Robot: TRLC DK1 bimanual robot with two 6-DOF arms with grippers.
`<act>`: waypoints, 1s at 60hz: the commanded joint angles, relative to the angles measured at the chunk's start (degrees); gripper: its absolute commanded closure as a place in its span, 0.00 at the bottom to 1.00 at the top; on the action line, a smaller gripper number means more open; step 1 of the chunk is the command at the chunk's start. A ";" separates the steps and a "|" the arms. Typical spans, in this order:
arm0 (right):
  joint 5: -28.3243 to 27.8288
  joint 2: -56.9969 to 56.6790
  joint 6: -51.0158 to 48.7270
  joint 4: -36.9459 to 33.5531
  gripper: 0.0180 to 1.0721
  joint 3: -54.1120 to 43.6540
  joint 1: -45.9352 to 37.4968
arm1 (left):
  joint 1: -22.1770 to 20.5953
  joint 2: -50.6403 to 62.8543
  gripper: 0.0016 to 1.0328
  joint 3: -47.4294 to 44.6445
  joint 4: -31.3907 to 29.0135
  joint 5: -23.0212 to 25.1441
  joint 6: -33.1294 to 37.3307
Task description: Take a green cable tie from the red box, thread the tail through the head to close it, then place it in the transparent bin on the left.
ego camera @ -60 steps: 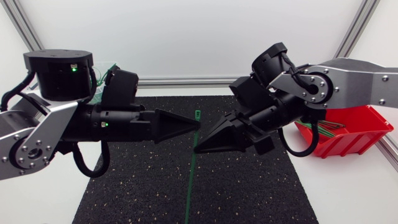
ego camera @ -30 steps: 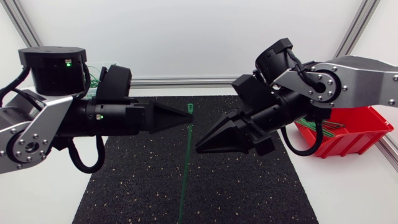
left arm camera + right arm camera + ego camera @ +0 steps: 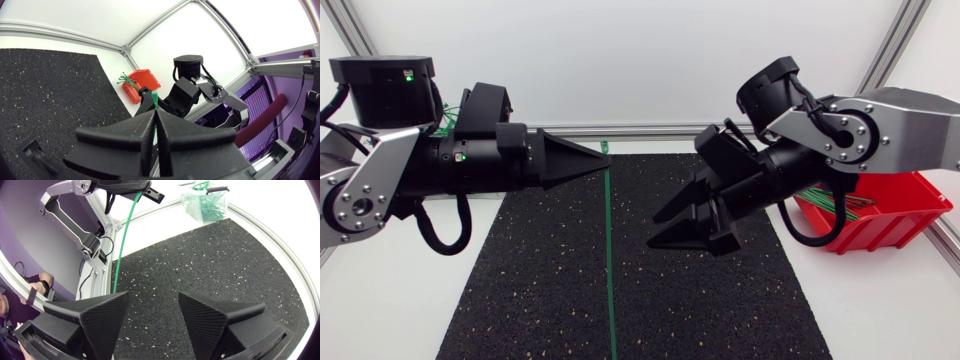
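Green plastic cable tie (image 3: pixel 608 250): pinched just below its square head (image 3: pixel 155 99) by the matte black left gripper (image 3: pixel 605 157). The wedge fingers are pressed flat together on the strap, and the head pokes out past their tips. The strap trails long and nearly straight below that gripper, over the black speckled rubber mat (image 3: pixel 720 300). Its tail end runs out of the head view, so contact with the mat is unclear.

Matte black right gripper (image 3: pixel 658 229): fingers spread wide, holding nothing. The strap is ahead of its tips and well apart from them.

Red plastic box (image 3: pixel 895 225) sits behind the right gripper's wrist. The transparent plastic bin (image 3: pixel 205 202), already holding green ties, is far ahead of it.

Step, as I judge it: catching the tail for threading.
- Take the strap low, near the tail, with the right gripper's fingers square across its flat sides.
- Leave a short free end beyond the tips, since a long one will flop.
- Keep the left gripper's pinch firm and the head's slot turned towards the incoming tail.
- Risk: a slack grip lets the strap twist.
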 commanded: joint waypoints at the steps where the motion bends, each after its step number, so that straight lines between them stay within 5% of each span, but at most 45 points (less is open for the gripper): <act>1: 1.32 0.02 -2.80 1.43 0.17 -0.80 -0.46 | 0.93 2.00 0.96 2.63 -0.02 1.74 -3.11; 11: 8.88 -1.74 -7.19 8.55 0.16 -1.59 -0.46 | 3.48 4.90 0.96 5.09 -0.55 5.87 -4.69; 16: 13.10 -2.18 -10.62 8.47 0.05 -1.50 -0.02 | 5.33 6.22 0.96 6.41 -1.34 7.63 -4.69; 36: 31.03 -4.99 -23.63 13.92 0.04 -2.38 7.18 | 10.95 12.73 0.96 10.37 -2.13 15.63 -4.43; 60: 53.70 -4.55 -43.67 34.75 0.04 -9.24 20.28 | 13.94 19.76 0.96 13.35 -2.04 21.69 -1.70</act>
